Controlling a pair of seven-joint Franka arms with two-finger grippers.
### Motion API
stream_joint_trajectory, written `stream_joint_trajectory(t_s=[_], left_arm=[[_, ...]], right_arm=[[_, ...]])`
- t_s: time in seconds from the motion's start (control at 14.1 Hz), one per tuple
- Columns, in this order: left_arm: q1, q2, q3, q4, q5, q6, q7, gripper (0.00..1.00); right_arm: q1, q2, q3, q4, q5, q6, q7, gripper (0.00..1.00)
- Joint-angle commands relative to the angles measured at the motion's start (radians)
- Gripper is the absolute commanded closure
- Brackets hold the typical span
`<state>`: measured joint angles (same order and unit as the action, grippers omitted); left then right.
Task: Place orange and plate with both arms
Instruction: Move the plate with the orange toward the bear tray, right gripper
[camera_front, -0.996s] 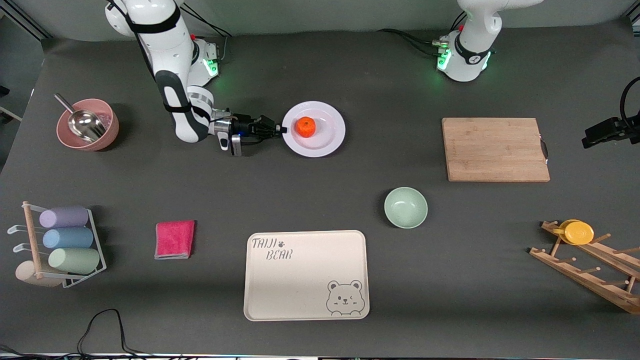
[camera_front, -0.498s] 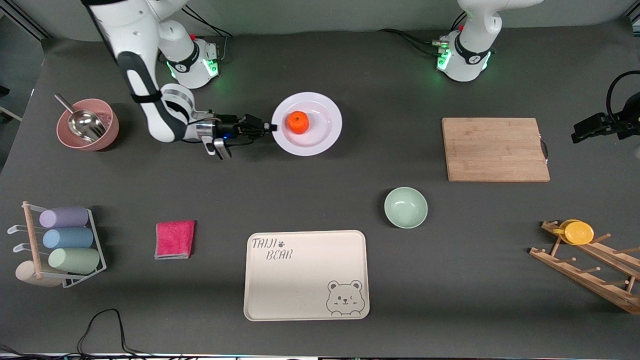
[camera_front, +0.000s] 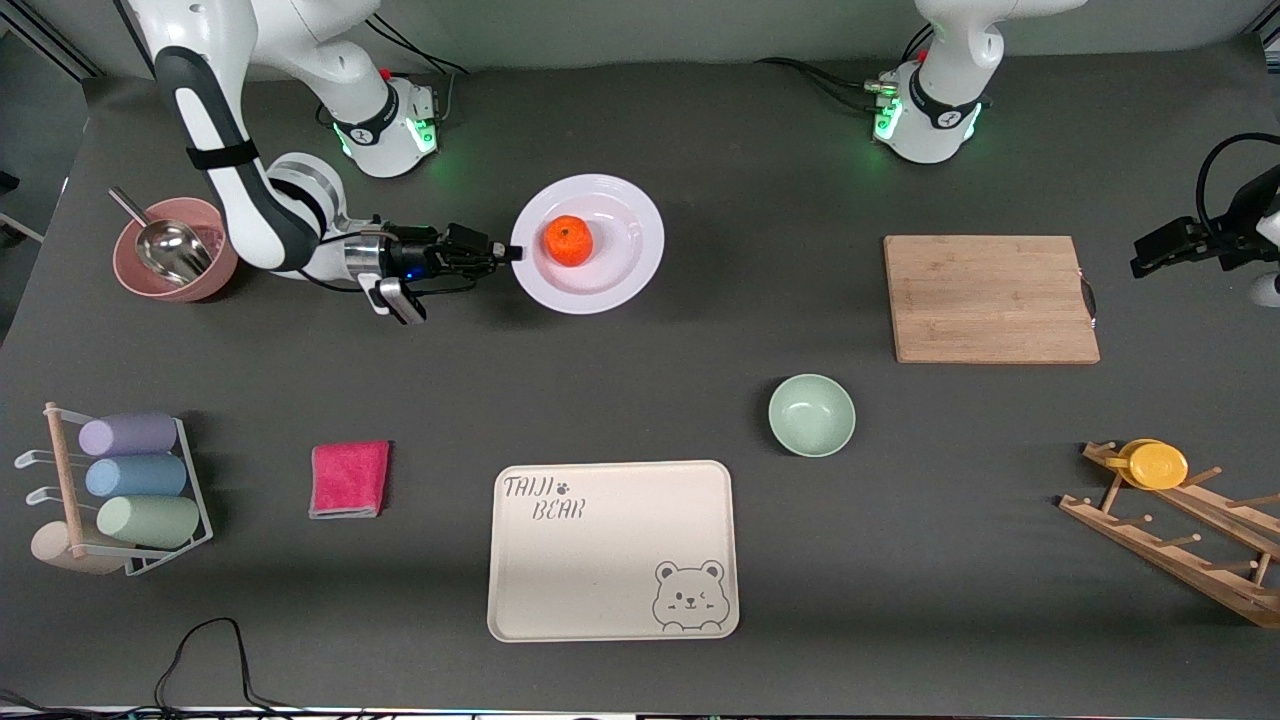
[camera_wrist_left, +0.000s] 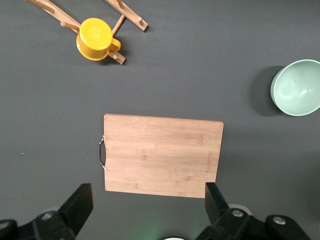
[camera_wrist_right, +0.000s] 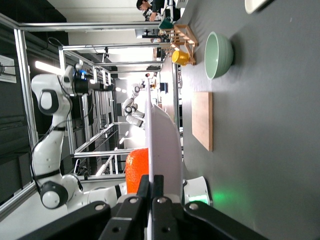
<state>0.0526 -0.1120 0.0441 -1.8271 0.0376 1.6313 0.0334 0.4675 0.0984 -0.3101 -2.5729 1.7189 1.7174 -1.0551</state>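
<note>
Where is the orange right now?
In the front view, the orange sits on the plate, whose rim the right end effector grips, toward the right arm's end of the table.

place: robotics lab | evidence: metal frame rigs (camera_wrist_right: 75, 50); other robot arms (camera_wrist_right: 47, 145); grey test table (camera_front: 640, 380)

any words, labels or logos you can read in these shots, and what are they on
"TAIJI BEAR" with a small paw mark, printed in a corner of the cream tray, which also carries a winking bear drawing.
The small round marks on the arm bases are too small to read.
No other text is visible on anything.
</note>
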Motion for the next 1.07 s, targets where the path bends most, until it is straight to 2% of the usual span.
stream_joint_trajectory(t_s=[0.0, 0.36, 0.71, 1.0], left_arm=[[-0.014, -0.046, 0.011, -0.046, -0.004, 0.005, 0.003, 0.00], [-0.016, -0.049, 0.011, -0.047, -0.004, 0.010, 0.003, 0.00], [-0.014, -0.046, 0.011, -0.047, -0.001, 0.028, 0.005, 0.00], [-0.013, -0.046, 0.011, -0.046, 0.001, 0.028, 0.005, 0.00]], right_arm=[[-0.047, 0.102, 0.000, 0.199, -0.073, -0.013, 0.134, 1.00], [-0.105, 0.395, 0.000, 0.651, -0.076, -0.021, 0.300, 1.00], [-0.156, 0.689, 0.003, 1.109, -0.044, -0.022, 0.461, 1.00], [-0.165, 0.884, 0.009, 1.380, 0.123, 0.002, 0.559, 1.00]])
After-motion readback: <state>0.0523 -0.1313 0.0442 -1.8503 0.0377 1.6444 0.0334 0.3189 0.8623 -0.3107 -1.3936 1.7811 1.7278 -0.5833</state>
